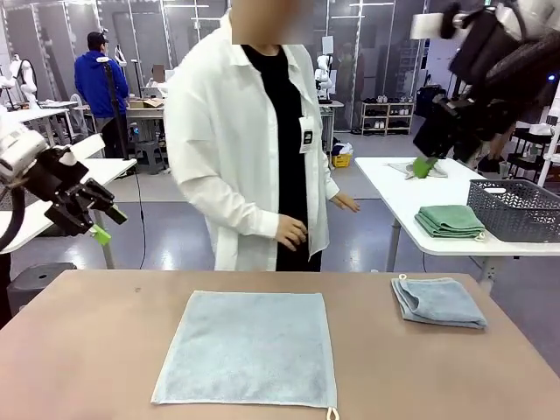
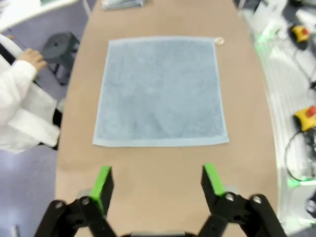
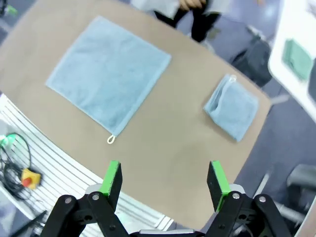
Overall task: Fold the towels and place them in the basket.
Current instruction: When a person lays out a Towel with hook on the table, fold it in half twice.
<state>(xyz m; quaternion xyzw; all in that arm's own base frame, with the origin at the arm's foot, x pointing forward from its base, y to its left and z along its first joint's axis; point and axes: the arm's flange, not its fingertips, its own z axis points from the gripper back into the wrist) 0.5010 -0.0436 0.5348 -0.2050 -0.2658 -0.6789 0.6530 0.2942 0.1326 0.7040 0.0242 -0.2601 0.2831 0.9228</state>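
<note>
Left pincer open, green pads wide apart, nothing between them, up off the brown table and touching nothing

Flat towel lies spread out straight ahead of its fingertips, well apart from them, loop tag at the far corner on its right-finger side

Right pincer also open and empty, held high over the table

Folded towel sits ahead of it toward its right finger, the flat towel ahead toward its left finger; the two towels are well apart

Basket is on a white side table, below and to the right of the right pincer in the front view, with a folded green cloth just beside it; basket contents: cannot tell

Person in a white shirt stands at the far edge of the table, between the two pincers in the front view, hands off the towels
</note>
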